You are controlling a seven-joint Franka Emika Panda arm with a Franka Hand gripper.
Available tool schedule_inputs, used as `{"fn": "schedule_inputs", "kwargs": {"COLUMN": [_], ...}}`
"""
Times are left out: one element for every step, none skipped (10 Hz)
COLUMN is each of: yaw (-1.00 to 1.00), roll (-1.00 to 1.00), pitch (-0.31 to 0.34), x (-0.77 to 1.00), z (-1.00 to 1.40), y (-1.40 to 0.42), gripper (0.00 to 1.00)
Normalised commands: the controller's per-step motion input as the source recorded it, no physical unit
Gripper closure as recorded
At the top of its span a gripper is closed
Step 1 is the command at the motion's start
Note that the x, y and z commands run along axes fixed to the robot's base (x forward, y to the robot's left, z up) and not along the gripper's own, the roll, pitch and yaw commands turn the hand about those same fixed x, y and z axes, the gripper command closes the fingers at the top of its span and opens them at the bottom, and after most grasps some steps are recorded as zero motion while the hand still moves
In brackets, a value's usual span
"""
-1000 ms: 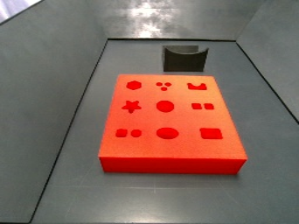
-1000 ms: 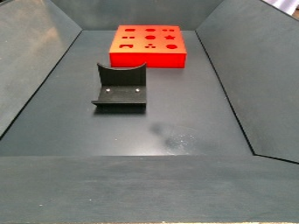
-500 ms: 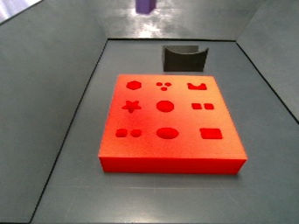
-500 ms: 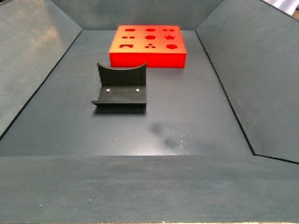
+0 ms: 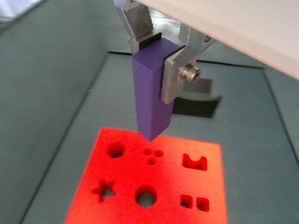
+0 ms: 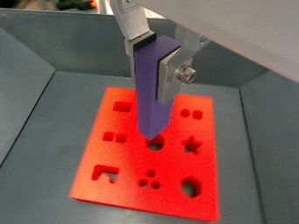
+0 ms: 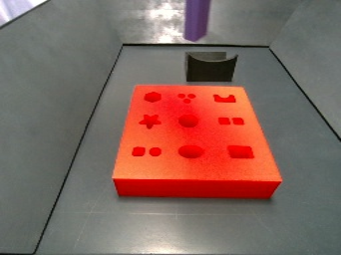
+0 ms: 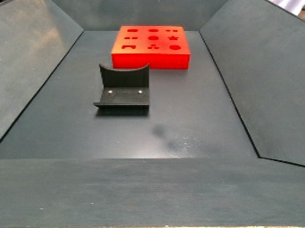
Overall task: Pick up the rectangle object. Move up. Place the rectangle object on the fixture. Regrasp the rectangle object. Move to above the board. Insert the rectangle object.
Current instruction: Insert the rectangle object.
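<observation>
Grey bin floor carries the red board (image 7: pixel 196 139) at one end and the empty dark fixture (image 8: pixel 121 89) close beside it. Gripper (image 6: pixel 156 54) hangs high over the board, clamped on the upper end of the purple block (image 6: pixel 152 92), which points straight down; in a side view only the block's lower end (image 7: pixel 198 17) shows at the frame top. Looks like the move-above-board step; next it needs lining up over the rectangular cut-out (image 7: pixel 240 152) before descending.
</observation>
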Motion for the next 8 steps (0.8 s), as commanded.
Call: {"fn": "schedule_inputs", "kwargs": {"yaw": [-0.72,-0.87,-0.88,-0.76,-0.71,-0.59,-0.56,-0.79], "roll": [0.01,0.01,0.0,0.0,0.01,0.02,0.04,0.01], "pitch": [-0.047,-0.004,-0.011,-0.09,-0.114,-0.126,-0.126,-0.096], "x": [0.55,0.39,0.38,0.47,0.47,0.54,0.54,0.27], "z": [-0.47,-0.46,-0.44,-0.55,-0.59,-0.58,-0.6,-0.51], "y": [0.05,0.04,0.04,0.0,0.0,-0.13,-0.18,-0.21], "gripper": [1.0,1.0,1.0,1.0,1.0,1.0,1.0,1.0]}}
